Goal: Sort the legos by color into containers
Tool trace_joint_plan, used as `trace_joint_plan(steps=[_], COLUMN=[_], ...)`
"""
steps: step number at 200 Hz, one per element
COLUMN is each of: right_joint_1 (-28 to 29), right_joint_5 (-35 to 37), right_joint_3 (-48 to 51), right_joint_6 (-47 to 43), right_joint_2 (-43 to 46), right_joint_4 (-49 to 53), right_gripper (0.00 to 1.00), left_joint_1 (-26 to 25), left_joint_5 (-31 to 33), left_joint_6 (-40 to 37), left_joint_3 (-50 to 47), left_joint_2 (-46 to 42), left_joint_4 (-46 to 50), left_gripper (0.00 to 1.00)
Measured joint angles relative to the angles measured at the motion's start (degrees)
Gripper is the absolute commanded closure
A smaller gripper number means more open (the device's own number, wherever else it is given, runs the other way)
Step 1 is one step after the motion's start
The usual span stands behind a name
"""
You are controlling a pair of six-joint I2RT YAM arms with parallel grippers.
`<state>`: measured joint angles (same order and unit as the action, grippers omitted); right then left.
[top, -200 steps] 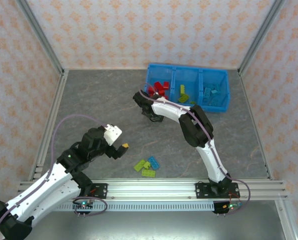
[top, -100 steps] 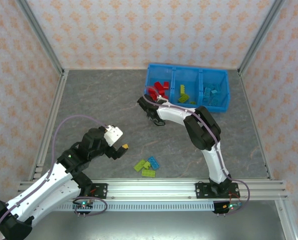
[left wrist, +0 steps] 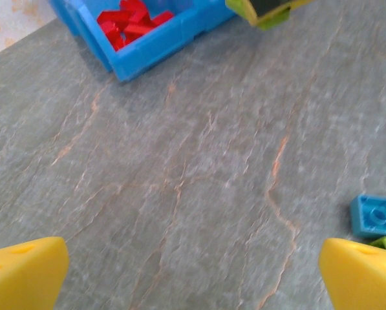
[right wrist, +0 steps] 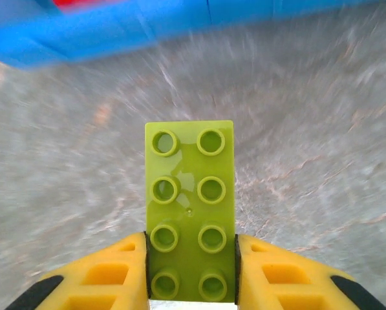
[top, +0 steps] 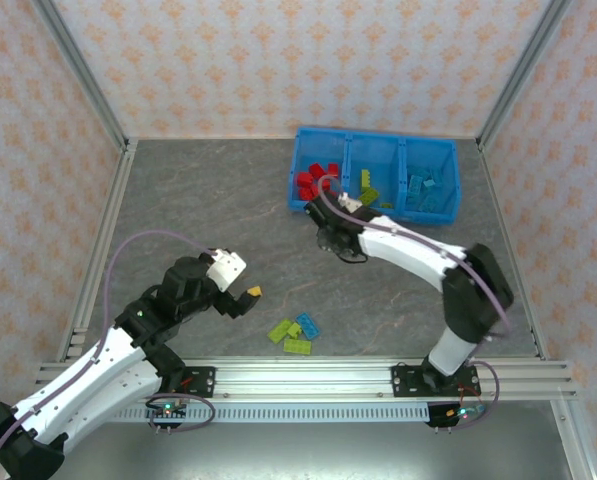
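1. Left gripper [left wrist: 193, 279]: fingers wide, empty, above the table near loose legos [top: 294, 333], lime and light blue.
2. Right gripper [right wrist: 191, 266]: clamped on lime brick [right wrist: 190, 194], just short of bin [top: 299, 192]. Step judged: carry.
3. Next: clear the near wall, release over middle compartment [top: 375, 158].
4. Contents: red left, lime middle, light blue right.

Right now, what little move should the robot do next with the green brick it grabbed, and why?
Probably lift and carry it forward over the bin near wall, toward the middle compartment. The right gripper is shut on a lime green brick, the bin lies just ahead, and that middle compartment already holds green bricks, with red ones on its left.
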<state>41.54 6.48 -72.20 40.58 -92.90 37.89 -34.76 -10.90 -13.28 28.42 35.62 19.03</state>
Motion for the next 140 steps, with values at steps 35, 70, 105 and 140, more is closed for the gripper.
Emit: trace_joint_plan(steps=[35, 70, 105, 140], right_joint_1=[-7.2, -19.8, -26.0, -26.6], right_joint_5=[3.1, -0.4, -4.8, -6.8], right_joint_3=[-8.7, -20.3, -33.8, -38.1], right_joint_6=[-8.7, -15.9, -20.4, -21.1], right_joint_2=[3.9, -6.4, -23.8, -28.8], right_joint_4=[1.7, 0.8, 2.8, 7.0], right_gripper=[0.69, 0.67, 0.45, 0.33], left_joint_1=[0.0, 0.0, 0.0, 0.0], left_joint_5=[-2.1, -0.3, 5.7, 8.9], left_joint_6=[5.4, 10.0, 16.4, 21.3], left_joint_3=[0.6, 4.9, 8.5, 8.5], left_joint_2=[1.1, 4.9, 7.5, 8.0], left_joint_4=[-2.9, -0.6, 4.7, 7.8], left_gripper=[0.00, 0.00, 0.00, 0.00])
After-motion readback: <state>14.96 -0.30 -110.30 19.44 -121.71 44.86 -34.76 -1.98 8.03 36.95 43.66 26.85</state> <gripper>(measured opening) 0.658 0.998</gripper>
